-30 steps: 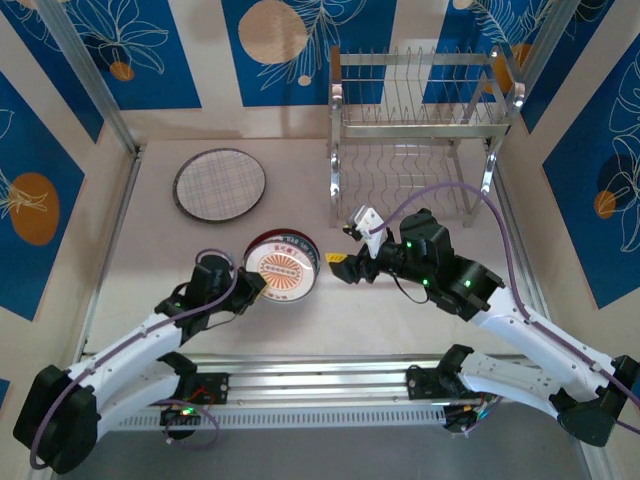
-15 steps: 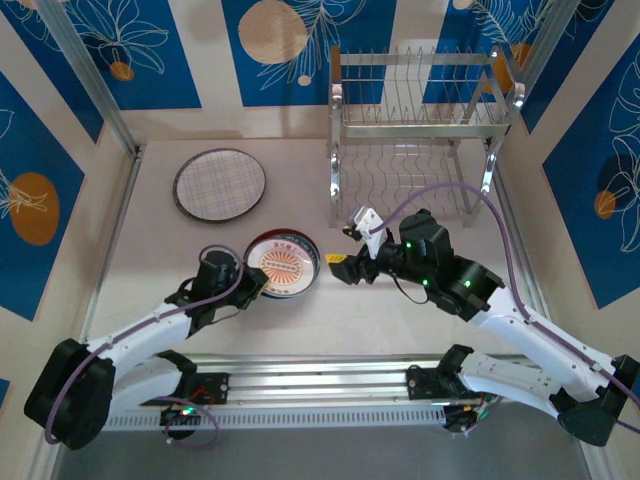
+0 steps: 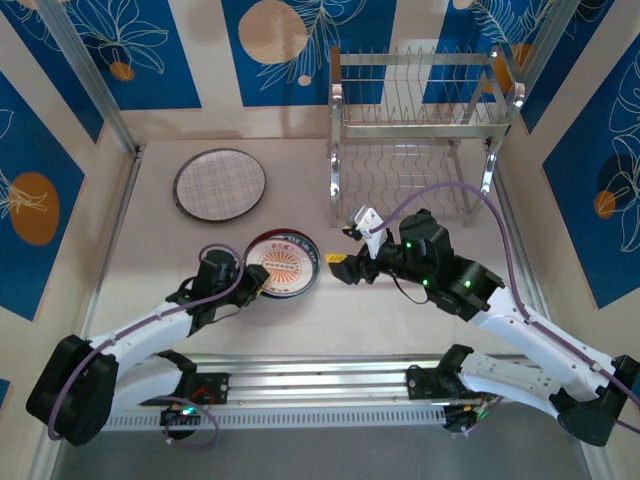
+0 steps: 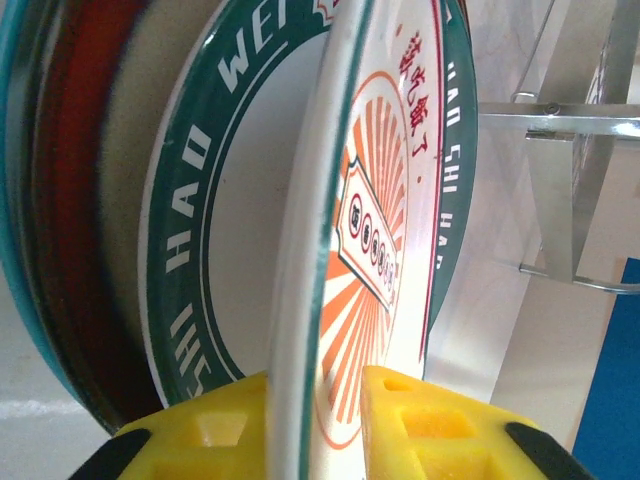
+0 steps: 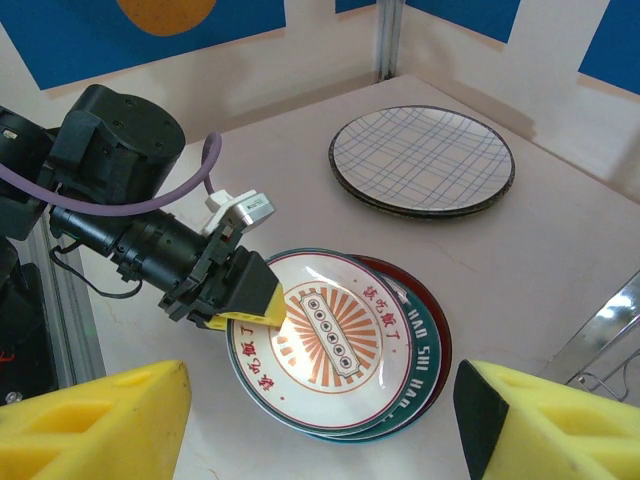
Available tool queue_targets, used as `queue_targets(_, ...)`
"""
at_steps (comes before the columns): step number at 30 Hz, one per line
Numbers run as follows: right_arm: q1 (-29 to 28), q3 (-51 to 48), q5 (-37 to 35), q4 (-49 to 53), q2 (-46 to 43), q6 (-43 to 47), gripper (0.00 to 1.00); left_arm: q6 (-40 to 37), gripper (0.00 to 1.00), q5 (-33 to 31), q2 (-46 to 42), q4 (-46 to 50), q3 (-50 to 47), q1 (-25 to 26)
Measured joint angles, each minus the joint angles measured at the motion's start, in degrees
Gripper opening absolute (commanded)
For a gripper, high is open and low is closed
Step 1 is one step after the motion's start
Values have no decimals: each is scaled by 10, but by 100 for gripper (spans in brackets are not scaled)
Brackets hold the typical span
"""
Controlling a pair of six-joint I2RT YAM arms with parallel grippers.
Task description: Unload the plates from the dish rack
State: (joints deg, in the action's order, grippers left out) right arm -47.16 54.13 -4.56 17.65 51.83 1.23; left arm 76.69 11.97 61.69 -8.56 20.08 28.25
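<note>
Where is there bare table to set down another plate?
Bare tabletop lies between the round plaid plate and the chrome wire dish rack, and left of the red sunburst plate stack. Crowded: that stack, with the left claw on its rim and right claw beside.

White arm links (image 3: 540, 340), black joints (image 3: 440, 262), looping purple cables (image 3: 445, 186) — blocky yellow pads (image 5: 95, 420) on the right claw (image 5: 320, 425).

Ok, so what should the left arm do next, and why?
Probably open the left gripper fully and back away: the sunburst plate already rests tilted on its stack on the table, with its rim between the fingers.
</note>
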Motion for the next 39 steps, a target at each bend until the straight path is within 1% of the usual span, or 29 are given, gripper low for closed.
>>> queue_targets(3,0,0,0,0,0,-3,71,0,45,2,-2,3,0,0)
queue_targets(7,0,0,-2,2,0,-5,71,-2,63,4,-19,39,5,-1)
queue_targets(9,0,0,-3,4,0,-8,71,-4,69,4,-29,61,11,-1)
queue_targets(12,0,0,-7,7,0,-10,71,-6,73,4,-46,88,18,-1)
queue_targets(15,0,0,-11,12,0,-14,71,-7,75,4,-56,113,24,-1)
queue_targets(23,0,0,-16,15,0,-20,71,-7,81,4,-59,172,50,-1)
queue_targets(29,0,0,-20,17,0,-23,71,-12,90,1,-59,225,79,-1)
queue_targets(33,0,0,-26,17,0,-24,71,-18,91,0,-52,263,105,-1)
queue_targets(39,0,0,-29,18,0,-24,71,-36,91,-1,-14,336,183,-1)
